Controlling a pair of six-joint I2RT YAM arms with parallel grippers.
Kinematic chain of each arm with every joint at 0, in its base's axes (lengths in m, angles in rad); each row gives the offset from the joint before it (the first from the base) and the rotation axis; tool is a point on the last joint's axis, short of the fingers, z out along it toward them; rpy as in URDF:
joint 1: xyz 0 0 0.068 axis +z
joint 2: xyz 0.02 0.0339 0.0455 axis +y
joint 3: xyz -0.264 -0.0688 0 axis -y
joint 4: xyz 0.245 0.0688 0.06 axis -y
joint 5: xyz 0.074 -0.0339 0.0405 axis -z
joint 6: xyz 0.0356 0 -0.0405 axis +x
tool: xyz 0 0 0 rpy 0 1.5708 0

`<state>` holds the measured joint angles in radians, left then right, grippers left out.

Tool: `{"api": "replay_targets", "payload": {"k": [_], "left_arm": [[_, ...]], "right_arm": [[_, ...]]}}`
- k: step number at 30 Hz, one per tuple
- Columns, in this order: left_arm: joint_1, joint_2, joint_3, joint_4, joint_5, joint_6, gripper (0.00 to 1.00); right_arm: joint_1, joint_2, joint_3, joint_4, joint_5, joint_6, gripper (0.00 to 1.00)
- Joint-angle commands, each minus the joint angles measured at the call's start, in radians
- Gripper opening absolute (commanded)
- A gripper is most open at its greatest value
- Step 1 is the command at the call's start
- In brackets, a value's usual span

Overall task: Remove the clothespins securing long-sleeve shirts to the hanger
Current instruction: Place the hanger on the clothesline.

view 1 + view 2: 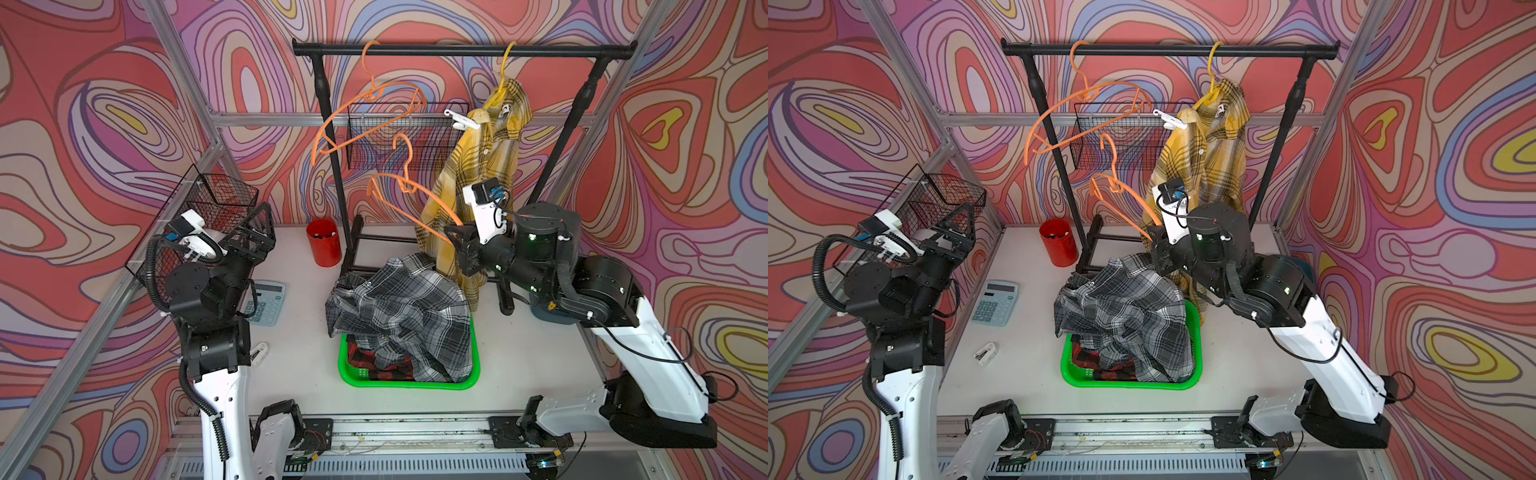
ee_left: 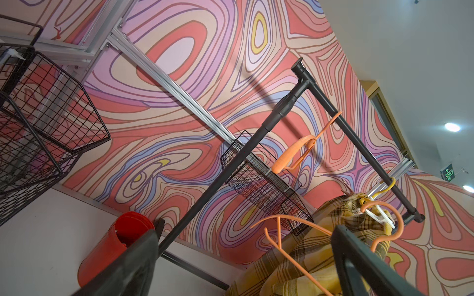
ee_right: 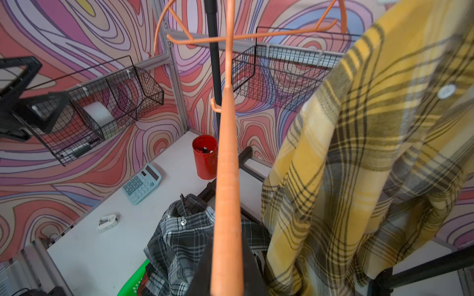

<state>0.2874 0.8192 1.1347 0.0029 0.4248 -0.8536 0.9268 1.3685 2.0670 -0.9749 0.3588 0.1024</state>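
At the right gripper [image 1: 460, 240], the jaws are closed on the lower arm end of a bare orange hanger [image 3: 227, 179], which is held off the rail with its hook uppermost. Just beside this gripper, on its far side, the yellow plaid shirt [image 1: 482, 166] hangs from a yellow hanger [image 1: 505, 66] on the black rail [image 1: 457, 50]. High above the gripper, a white clothespin [image 1: 461, 118] is clipped at the shirt's shoulder. Below and in front of the gripper, the grey plaid shirt [image 1: 399, 316] lies heaped over the green basket [image 1: 415, 384], with the red check shirt [image 1: 361, 357] beneath it. The left gripper [image 1: 258, 232] is raised just beside the wire basket [image 1: 224, 199], jaws spread wide and holding nothing. Well below it, a second white clothespin [image 1: 986, 353] lies on the table [image 1: 299, 374]. A second orange hanger [image 1: 365, 108] hangs bare on the rail.
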Motion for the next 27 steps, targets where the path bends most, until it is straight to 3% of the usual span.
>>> {"api": "replay_targets", "payload": {"k": [1,8,14,20,27], "left_arm": [[-0.002,-0.02,-0.012,0.009,-0.014,0.033,1.0],[-0.014,-0.023,0.003,-0.023,-0.03,0.086,1.0],[-0.025,-0.025,0.0,-0.029,-0.035,0.097,1.0],[-0.036,-0.026,-0.009,-0.033,-0.042,0.106,1.0],[-0.053,-0.029,-0.027,-0.022,-0.045,0.101,1.0]], "right_arm": [[0.015,0.023,0.095,-0.072,0.123,0.021,0.0],[0.051,0.073,0.291,-0.155,0.187,0.001,0.0],[0.051,0.04,0.263,-0.099,0.248,-0.007,0.0],[0.051,0.088,0.26,0.027,0.418,-0.117,0.0],[0.051,0.182,0.336,0.148,0.421,-0.212,0.0]]}}
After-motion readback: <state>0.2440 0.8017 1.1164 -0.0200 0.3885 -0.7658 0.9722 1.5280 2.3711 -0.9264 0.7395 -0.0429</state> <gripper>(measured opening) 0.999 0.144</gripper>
